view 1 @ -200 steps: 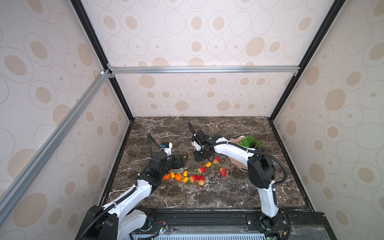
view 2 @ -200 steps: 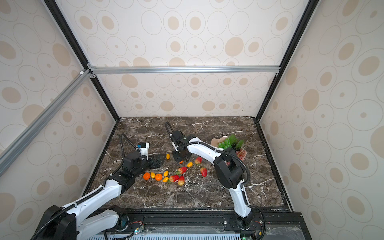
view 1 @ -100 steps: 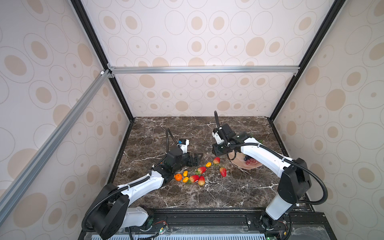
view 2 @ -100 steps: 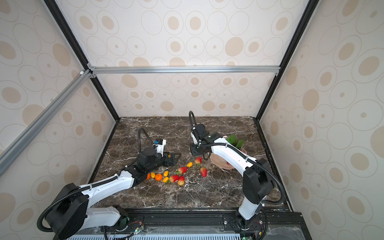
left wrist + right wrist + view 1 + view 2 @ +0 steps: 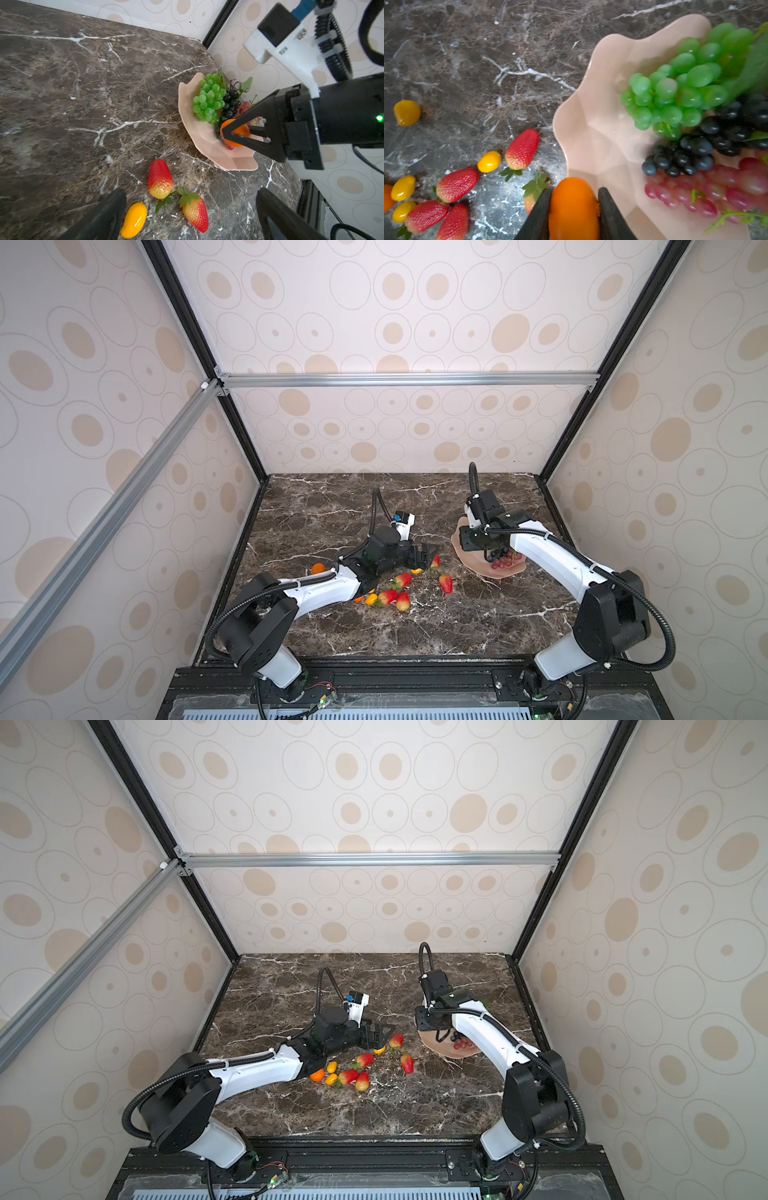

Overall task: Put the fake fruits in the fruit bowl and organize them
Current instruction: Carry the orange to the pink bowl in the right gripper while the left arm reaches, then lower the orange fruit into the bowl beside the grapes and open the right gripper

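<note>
Closest to the front, loose fruit lies on the dark marble table [image 5: 415, 626]. I count five strawberries [image 5: 362, 1081], four small yellow fruits [image 5: 489, 161] and two loose oranges [image 5: 318, 1075] at the left end. The left arm covers part of the pile, so my count may be short. Just behind the pile, the left gripper [image 5: 426, 554] hangs over the table. Its fingers [image 5: 108, 214] are spread wide apart with nothing between them. One yellow fruit and two strawberries lie just below it. Farther back and to the right sits the fruit bowl [image 5: 207, 145], a pale pink dish with a wavy rim. The right gripper [image 5: 574, 190] is over the bowl's left side, its two fingers squeezed on another orange [image 5: 240, 131]. Three grape bunches lie in the bowl, side by side and touching. The red grapes [image 5: 716, 191] are nearest, the dark grapes [image 5: 229, 106] are in the middle, and the green grapes [image 5: 208, 99] are farthest back. All the strawberries and yellow fruits are on the table, outside the bowl.
</note>
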`<action>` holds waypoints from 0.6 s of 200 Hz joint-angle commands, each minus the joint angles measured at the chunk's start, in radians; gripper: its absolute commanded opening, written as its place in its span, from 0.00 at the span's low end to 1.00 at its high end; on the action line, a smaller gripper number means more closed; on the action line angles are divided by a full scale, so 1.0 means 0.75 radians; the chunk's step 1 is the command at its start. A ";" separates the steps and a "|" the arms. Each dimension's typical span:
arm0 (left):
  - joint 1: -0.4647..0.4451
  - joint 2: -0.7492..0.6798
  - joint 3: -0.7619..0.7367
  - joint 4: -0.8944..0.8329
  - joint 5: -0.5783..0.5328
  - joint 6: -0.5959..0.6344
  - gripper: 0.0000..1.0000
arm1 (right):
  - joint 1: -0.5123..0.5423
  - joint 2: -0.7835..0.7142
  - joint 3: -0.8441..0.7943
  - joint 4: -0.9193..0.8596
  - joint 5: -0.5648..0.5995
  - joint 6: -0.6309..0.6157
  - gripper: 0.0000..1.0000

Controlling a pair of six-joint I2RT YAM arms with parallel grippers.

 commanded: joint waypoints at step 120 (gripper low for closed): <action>-0.115 0.171 0.143 0.075 0.024 -0.009 0.98 | -0.055 0.321 0.107 -0.023 0.330 -0.012 0.32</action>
